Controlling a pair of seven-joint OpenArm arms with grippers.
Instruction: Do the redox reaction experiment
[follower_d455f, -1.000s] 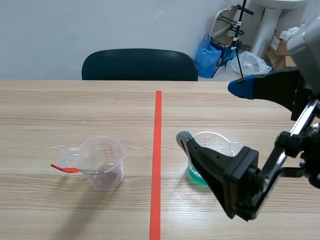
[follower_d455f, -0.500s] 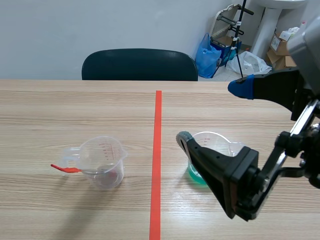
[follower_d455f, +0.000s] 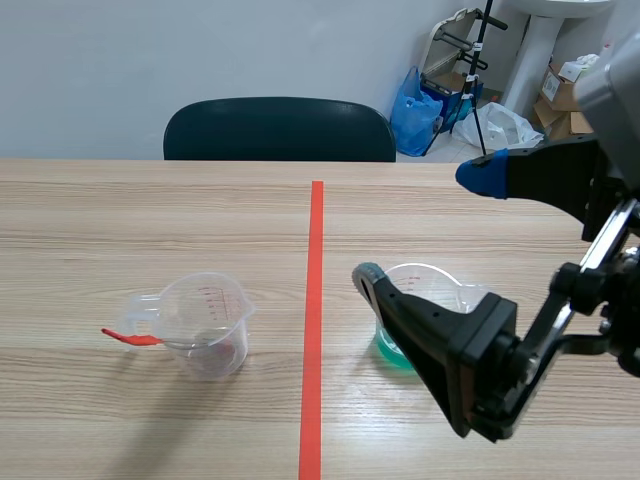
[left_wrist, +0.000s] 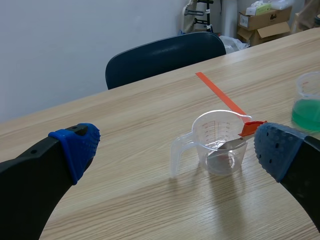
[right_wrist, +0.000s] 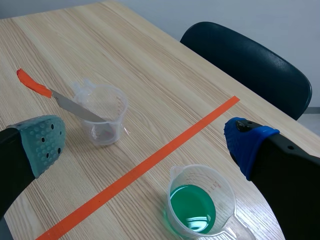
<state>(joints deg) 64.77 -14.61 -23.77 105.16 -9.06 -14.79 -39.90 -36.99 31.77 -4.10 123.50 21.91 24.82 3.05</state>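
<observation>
Both empty: left gripper (left_wrist: 177, 152) and right gripper (right_wrist: 145, 144) gape over wooden table (follower_d455f: 150, 210); dark chair (follower_d455f: 280, 128) beyond.

In the scene view, the lower finger of the right gripper (follower_d455f: 420, 224) is covering the near side and base of the beaker of green liquid (follower_d455f: 432, 282). In the left wrist view, the picture's edge is cutting that beaker off, just beyond one finger of the left gripper (left_wrist: 175, 148). That finger's pad is masking the end of the orange-handled tool (left_wrist: 250, 129). The graduations on the clear beaker (left_wrist: 220, 142) are showing too small to read.
</observation>
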